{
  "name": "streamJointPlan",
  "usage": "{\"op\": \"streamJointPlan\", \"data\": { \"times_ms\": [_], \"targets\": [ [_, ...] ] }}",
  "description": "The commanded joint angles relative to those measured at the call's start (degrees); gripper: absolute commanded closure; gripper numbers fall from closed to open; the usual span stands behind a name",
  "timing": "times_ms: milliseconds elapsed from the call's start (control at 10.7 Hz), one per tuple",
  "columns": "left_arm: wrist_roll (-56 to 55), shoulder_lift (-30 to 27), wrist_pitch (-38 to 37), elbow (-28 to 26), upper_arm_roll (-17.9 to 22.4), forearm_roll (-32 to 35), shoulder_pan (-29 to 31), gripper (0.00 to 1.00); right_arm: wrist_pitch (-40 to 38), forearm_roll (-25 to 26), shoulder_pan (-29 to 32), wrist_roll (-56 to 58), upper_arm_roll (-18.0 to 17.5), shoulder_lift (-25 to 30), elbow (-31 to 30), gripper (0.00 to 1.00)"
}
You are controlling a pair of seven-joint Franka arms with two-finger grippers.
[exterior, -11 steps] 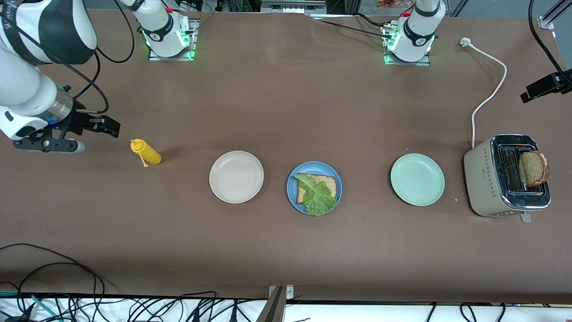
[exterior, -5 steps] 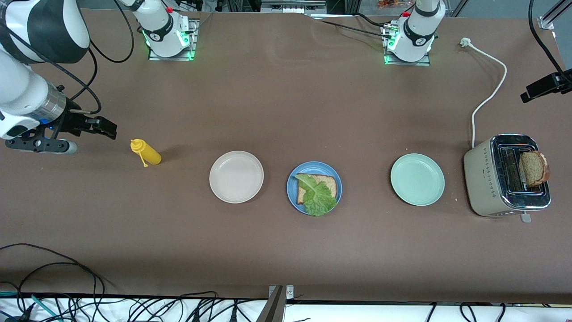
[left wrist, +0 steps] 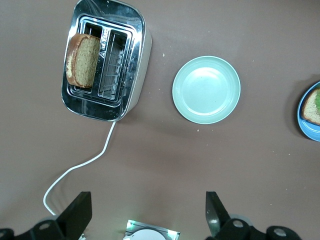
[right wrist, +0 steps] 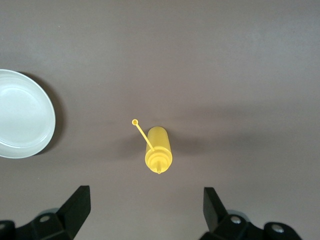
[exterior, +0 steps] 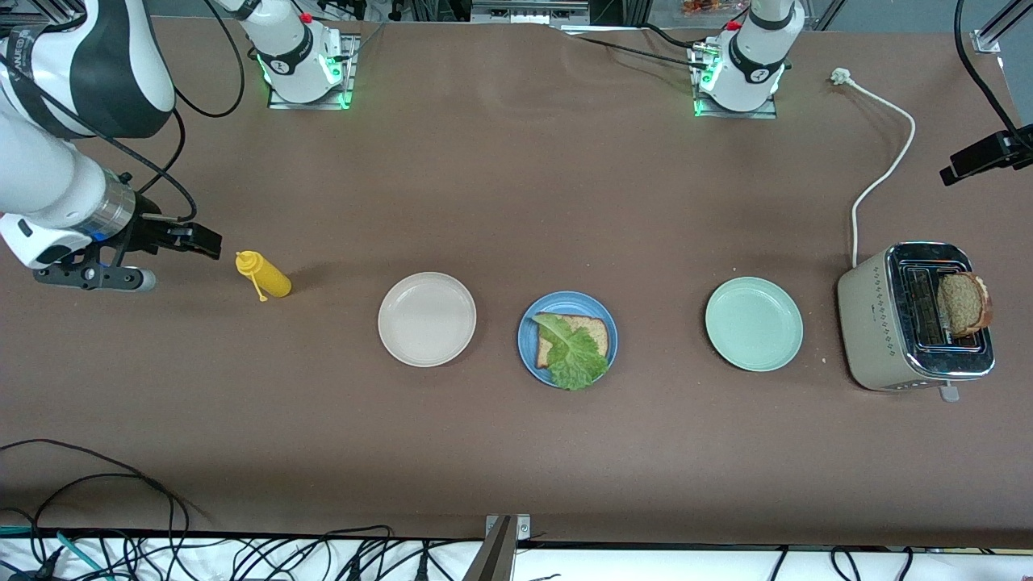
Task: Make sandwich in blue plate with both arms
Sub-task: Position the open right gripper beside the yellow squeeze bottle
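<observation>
Low in the middle of the frame, the blue plate (exterior: 567, 338) holds one bread slice (exterior: 583, 335) under lettuce (exterior: 575, 356); the second slice (exterior: 963, 304) stands in the toaster (exterior: 914, 317) at the right edge. My left gripper (left wrist: 145, 215), wide open, should drop squarely over that slice. My right gripper (exterior: 190, 236) waits open by the yellow bottle (exterior: 263, 275), left.

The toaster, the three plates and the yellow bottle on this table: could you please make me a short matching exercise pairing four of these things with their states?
Things:
1. blue plate
2. toaster
3. cream plate
4. yellow bottle

States:
a. holds nothing
b. cap off, hanging by its strap
c. one bread slice standing in a slot
d. carries bread topped with lettuce

Pairs: 1-d, 2-c, 3-a, 4-b
</observation>
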State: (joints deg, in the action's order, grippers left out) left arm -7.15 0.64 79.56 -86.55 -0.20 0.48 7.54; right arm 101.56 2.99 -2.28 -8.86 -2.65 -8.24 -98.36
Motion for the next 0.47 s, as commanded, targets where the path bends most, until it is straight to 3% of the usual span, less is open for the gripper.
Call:
{"op": "streamJointPlan", "data": {
  "times_ms": [0, 373],
  "targets": [
    [1.35, -0.11, -1.16, 0.86, -0.33, 0.67, 0.28, 0.00, -4.51, -0.61, -0.09, 0.33, -0.78, 0.94, 0.10, 0.00],
    [1.35, -0.11, -1.16, 0.86, -0.42, 0.67, 0.19, 0.00, -7.87, -1.14, -0.27, 5.59, -2.97, 3.74, 0.37, 0.00]
  ]
}}
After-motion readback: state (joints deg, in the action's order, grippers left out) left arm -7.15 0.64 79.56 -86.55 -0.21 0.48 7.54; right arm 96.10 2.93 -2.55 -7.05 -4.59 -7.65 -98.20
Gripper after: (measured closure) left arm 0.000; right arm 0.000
